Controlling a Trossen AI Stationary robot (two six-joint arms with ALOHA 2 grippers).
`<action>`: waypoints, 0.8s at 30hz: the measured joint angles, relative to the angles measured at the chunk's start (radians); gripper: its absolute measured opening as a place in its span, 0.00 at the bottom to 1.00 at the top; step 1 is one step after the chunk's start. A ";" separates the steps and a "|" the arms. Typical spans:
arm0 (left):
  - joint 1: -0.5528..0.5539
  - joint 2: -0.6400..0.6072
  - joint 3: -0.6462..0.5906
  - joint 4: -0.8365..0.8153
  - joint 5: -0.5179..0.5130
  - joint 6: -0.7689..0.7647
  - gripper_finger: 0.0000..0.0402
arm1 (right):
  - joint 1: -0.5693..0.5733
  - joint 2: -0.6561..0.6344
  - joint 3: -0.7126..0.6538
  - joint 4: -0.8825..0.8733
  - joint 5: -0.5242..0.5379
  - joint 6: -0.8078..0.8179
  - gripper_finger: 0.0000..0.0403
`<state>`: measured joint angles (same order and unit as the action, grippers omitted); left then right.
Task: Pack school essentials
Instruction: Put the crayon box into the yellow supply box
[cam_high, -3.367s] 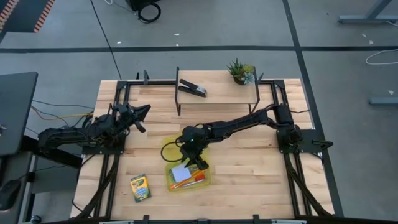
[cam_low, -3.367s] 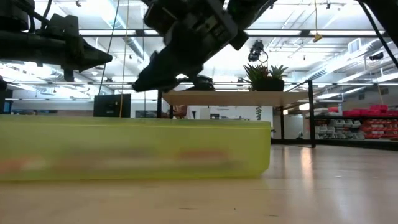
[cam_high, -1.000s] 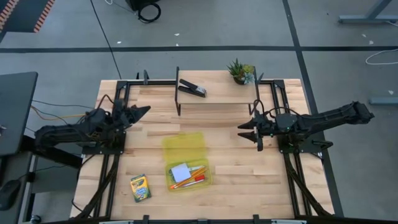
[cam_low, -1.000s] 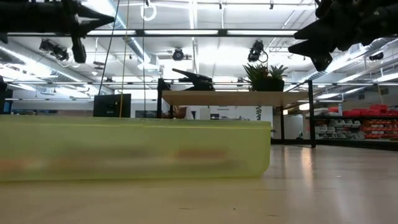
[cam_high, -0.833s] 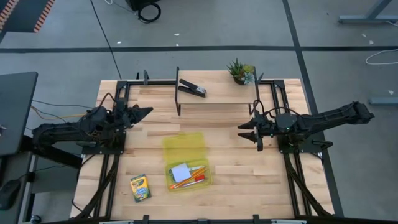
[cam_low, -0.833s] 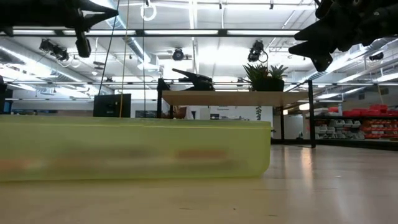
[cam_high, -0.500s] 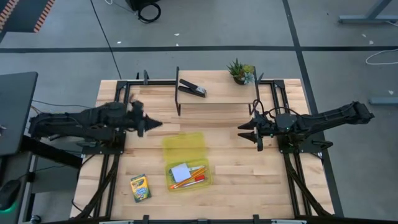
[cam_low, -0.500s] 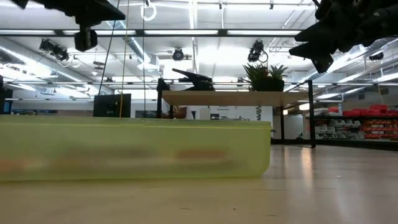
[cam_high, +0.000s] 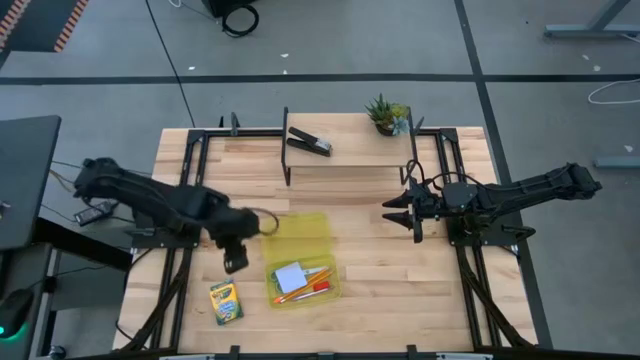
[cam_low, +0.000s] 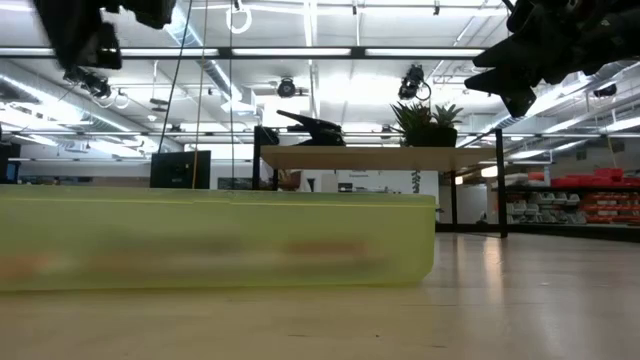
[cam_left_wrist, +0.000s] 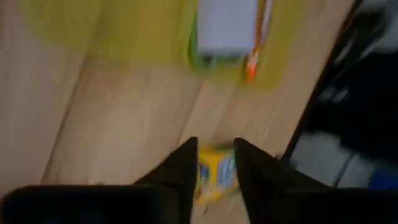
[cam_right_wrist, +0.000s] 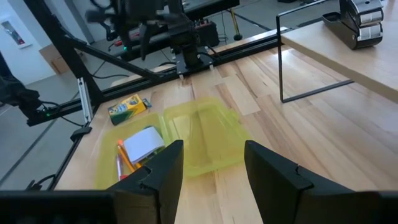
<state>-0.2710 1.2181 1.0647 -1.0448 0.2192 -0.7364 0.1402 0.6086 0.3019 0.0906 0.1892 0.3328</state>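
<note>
Crayon box (cam_high: 225, 301) lies flat near the bench's front-left corner, apart from the yellow bin (cam_high: 301, 283) holding the note pad (cam_high: 290, 277) and pencils (cam_high: 314, 287). Left gripper (cam_high: 234, 261) hovers just behind the crayon box, fingers narrowly parted, empty. Right gripper (cam_high: 398, 211) waits toward the right edge, parted, empty.

The brand name Crayola can be read on the crayon box (cam_high: 225, 301); its smaller print is too small and blurred to make out.
</note>
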 joint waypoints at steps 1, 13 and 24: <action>-0.018 0.033 0.013 -0.032 0.013 0.013 0.34 | 0.000 0.000 0.000 0.000 0.000 0.000 0.44; -0.270 0.277 0.033 -0.081 0.183 0.370 0.76 | 0.000 0.000 0.000 0.000 0.001 -0.040 0.44; -0.429 0.359 0.032 -0.077 0.011 0.390 0.92 | 0.000 0.000 0.000 0.000 0.012 -0.030 0.44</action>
<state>-0.6998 1.5767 1.0969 -1.1221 0.2303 -0.3466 0.1402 0.6086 0.3019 0.0910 0.2011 0.3027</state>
